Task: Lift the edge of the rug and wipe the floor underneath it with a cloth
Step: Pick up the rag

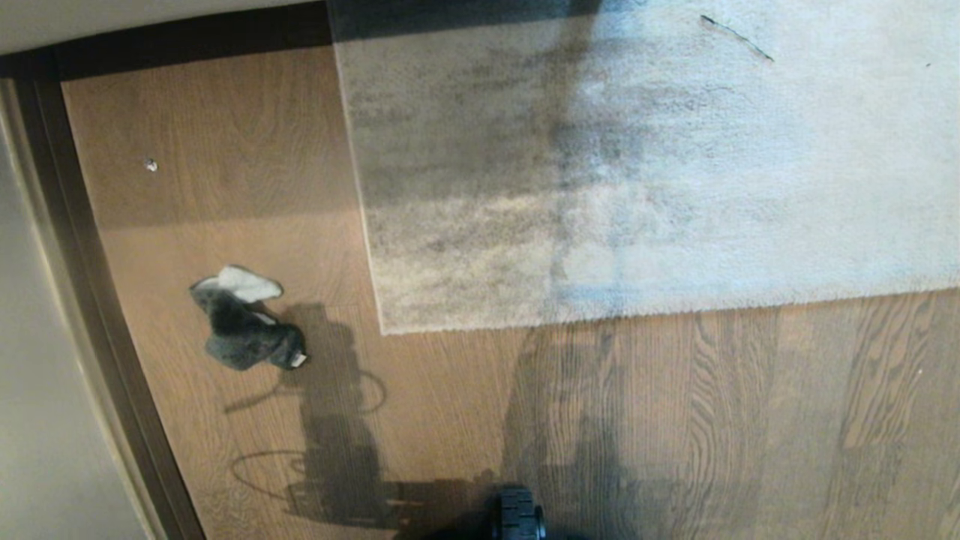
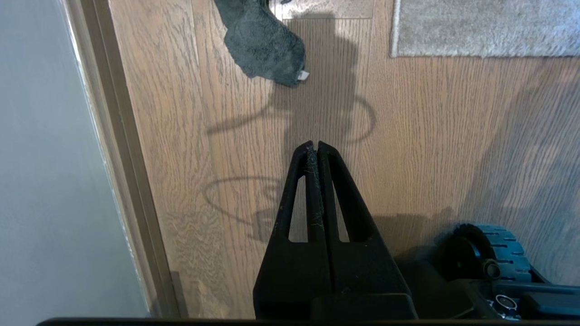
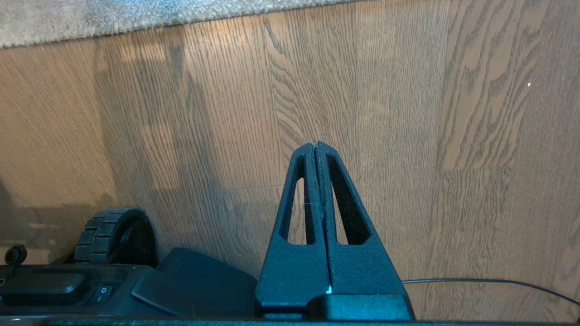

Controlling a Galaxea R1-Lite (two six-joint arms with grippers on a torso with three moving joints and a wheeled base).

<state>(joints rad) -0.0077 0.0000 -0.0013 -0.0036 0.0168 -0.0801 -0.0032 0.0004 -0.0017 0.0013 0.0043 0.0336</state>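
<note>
Along the far left we see a pale wall [image 1: 30, 337] and a dark brown skirting strip [image 1: 82, 247] bordering the floor [image 1: 247, 195] of light brown wood planks. A small pale speck [image 1: 151, 165] lies on the planks near the skirting. Next comes the cloth [image 1: 244, 319], crumpled flat on the floor, its whitish part toward the wall and its dark grey part nearer us, well apart from the rug. In our left wrist view the left gripper [image 2: 316, 145] hangs above bare planks, its fingers pressed together and holding nothing, with the cloth ahead of its tips and untouched. Further right the rug edge [image 1: 465, 324] lies flat on the floor, its square corner pointing toward the cloth. A black wheel [image 1: 519, 516] of our base shows at the near edge. In our right wrist view the right gripper [image 3: 316, 144] is also above bare floor, fingers pressed together and empty, with a thin black cable [image 3: 489, 283] lying just beside it.
</note>
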